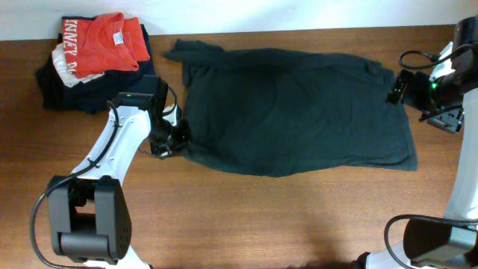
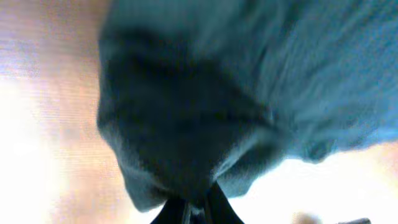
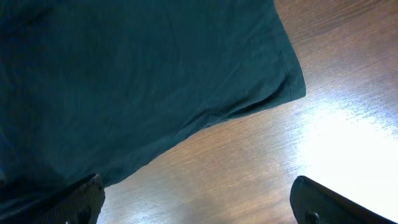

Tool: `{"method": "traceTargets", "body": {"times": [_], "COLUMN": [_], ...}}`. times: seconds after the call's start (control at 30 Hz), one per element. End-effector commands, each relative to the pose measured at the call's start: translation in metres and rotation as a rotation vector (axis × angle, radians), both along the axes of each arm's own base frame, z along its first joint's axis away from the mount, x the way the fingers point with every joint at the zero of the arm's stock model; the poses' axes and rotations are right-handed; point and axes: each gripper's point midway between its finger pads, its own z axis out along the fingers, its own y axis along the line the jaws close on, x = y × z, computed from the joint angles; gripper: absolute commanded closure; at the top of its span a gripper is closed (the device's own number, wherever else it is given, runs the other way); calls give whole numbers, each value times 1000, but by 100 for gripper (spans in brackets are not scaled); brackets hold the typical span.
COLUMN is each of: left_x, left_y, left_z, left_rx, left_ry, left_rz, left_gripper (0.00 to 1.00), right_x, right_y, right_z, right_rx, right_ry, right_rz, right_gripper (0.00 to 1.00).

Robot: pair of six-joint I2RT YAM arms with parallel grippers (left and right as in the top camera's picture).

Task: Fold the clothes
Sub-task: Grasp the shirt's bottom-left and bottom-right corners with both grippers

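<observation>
Dark T-shirt [image 1: 299, 112] lies flat on the tabletop [image 1: 246, 217] — soft, limp, likely best taken at corners — left end effector [image 1: 173, 140] pinching its bunched edge, right end effector [image 1: 396, 88] spread at the opposite edge.

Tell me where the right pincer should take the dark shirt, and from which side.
Take the corner of the dark shirt beside the open right pincer, sliding in from the table on the right: the edge lies flat and free. The left pincer holds the opposite side.
</observation>
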Motion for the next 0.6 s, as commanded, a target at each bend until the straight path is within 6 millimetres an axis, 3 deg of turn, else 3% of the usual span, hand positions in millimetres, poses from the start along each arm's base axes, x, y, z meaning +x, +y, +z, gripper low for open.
{"method": "traceTargets", "body": {"times": [0.0,0.1,0.17,0.4,0.57], "left_x": [28,55,65,72,73], "left_y": [6,11,16,42,45], "left_z": [0,3,5,3,3], "left_rx": [50,85,119,270,287], "left_ry": [-114,-226,-269,-298,-299], "left_rz": [-5,6,16,46,49], "left_gripper": [97,99,99,99,99], "right_x": [-2,-2,-1,3,-14], "right_y": [-2,-4,-16,-32,-82], "right_z": [3,3,3,-17,-42], "right_rx": [-11,-21,-84,-125,-184], "right_ry": [-6,-9,-3,76,207], "right_rz": [-7,-10,-29,-87,-321], "right_gripper": [1,1,1,1,1]}}
